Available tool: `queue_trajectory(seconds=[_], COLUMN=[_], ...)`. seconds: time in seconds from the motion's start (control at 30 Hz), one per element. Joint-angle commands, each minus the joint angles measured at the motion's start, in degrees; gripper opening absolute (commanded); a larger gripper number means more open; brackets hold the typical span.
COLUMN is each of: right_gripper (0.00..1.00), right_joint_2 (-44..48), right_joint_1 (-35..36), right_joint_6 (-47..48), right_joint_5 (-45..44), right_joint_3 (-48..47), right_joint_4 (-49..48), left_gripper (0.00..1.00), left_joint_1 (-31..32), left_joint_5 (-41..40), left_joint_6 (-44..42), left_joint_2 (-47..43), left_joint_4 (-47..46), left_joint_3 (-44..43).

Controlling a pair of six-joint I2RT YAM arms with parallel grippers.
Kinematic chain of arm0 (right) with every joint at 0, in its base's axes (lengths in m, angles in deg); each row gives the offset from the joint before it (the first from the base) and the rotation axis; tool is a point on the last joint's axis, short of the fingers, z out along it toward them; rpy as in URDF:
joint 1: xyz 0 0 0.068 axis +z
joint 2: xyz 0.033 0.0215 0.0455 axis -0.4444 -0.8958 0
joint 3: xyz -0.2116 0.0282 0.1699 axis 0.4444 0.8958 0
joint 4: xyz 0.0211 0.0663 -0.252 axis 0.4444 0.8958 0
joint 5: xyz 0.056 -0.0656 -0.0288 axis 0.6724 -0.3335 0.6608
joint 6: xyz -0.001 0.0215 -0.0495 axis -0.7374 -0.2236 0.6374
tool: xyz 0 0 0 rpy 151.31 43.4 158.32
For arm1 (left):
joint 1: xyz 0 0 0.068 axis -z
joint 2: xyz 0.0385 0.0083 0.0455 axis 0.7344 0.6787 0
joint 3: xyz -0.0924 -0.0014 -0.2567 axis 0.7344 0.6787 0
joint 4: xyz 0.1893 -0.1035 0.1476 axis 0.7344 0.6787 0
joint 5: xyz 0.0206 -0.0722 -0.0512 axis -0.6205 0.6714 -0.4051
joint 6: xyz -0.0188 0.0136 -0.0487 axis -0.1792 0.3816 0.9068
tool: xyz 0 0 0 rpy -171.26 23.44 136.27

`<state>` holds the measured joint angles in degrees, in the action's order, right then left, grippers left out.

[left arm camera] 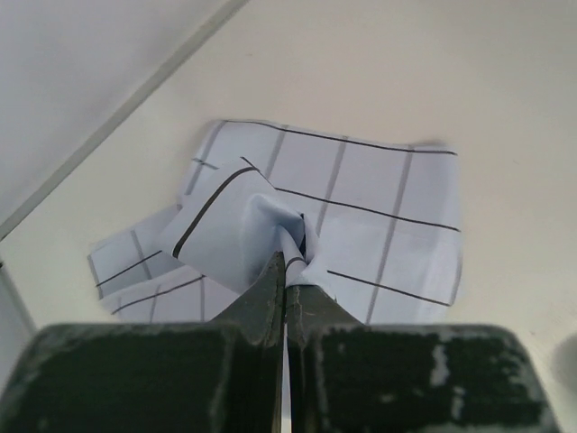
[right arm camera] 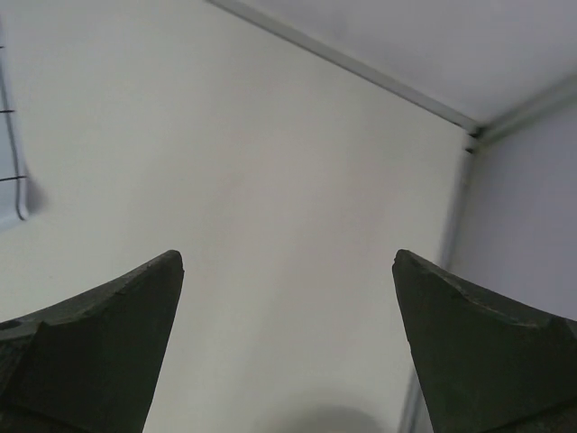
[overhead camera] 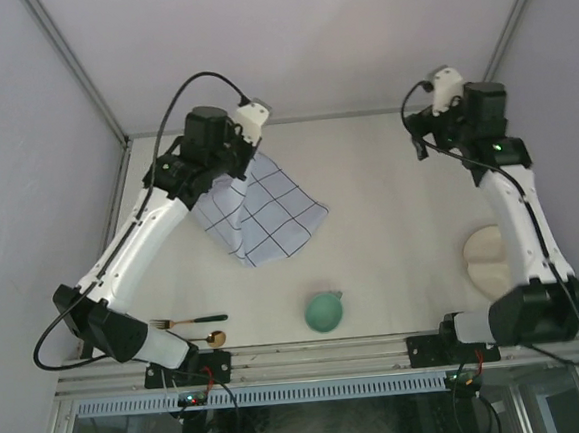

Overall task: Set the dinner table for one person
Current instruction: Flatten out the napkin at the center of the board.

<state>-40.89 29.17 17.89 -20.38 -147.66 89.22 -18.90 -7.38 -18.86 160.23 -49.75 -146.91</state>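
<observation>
- The worktop is the large, plain cream-white surface that fills the floor of the enclosure. Pale walls stand along its far, left and right edges, and both arm bases are at its near edge.
- The left hand is closed tight on a pale-blue cloth with dark grid lines, pinching a bunched fold of it between the fingertips.
- The pinched part of the cloth is raised and puckers into creases around the fingertips. The rest spreads out over the worktop toward the far-left corner, with one corner reaching toward the middle.
- The right hand is wide open with nothing between its fingers. It hangs above bare worktop near the far-right corner, well apart from the cloth, and only an edge of the cloth shows at the left of the right wrist view.
- A fork with gold tines and a dark handle lies near the near-left corner, parallel to the near edge, with its tines pointing left.
- A gold spoon lies just beside the fork, closer to the near edge. Only its bowl is clear.
- A teal-green cup stands near the middle of the near edge, apart from the cutlery.
- A cream plate sits near the right edge, partly hidden by the right arm.
</observation>
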Motion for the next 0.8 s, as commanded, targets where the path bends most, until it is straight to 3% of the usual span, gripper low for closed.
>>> queue_trajectory(seconds=[0.0, 0.17, 0.33, 0.57, 0.67, 0.77], right_gripper=[1.0, 1.0, 1.0, 1.0, 1.0, 1.0], right_joint_2=[9.87, 14.84, 12.8, 8.28, 7.0, 5.21], right_joint_1=[-6.0, -10.37, -10.09, -9.68, -8.92, -4.41], right_joint_6=[1.78, 0.99, -2.84, -5.11, -5.81, -6.05], right_joint_5=[3.5, 5.5, 6.1, 4.21, 4.87, 3.78], right_joint_3=[5.66, 8.0, 7.99, 8.04, 8.0, 7.72], right_joint_4=[6.53, 6.21, 3.84, 2.76, 2.19, 0.33], left_gripper=[0.0, 0.0, 0.0, 0.0, 0.0, 0.01], left_joint_1=[8.88, 14.95, 15.56, 16.55, 16.61, 16.32], left_joint_5=[-1.86, -1.12, 2.67, 10.78, 3.49, -9.36], left_joint_6=[-2.35, -5.28, -9.39, -19.86, -23.66, -26.02], left_joint_2=[-1.58, -14.04, -22.48, -27.52, -34.21, -41.35], left_joint_4=[3.87, 5.99, 13.37, 35.19, 32.74, 23.4], left_joint_3=[-2.19, 7.06, 14.72, 25.24, 33.68, 42.04])
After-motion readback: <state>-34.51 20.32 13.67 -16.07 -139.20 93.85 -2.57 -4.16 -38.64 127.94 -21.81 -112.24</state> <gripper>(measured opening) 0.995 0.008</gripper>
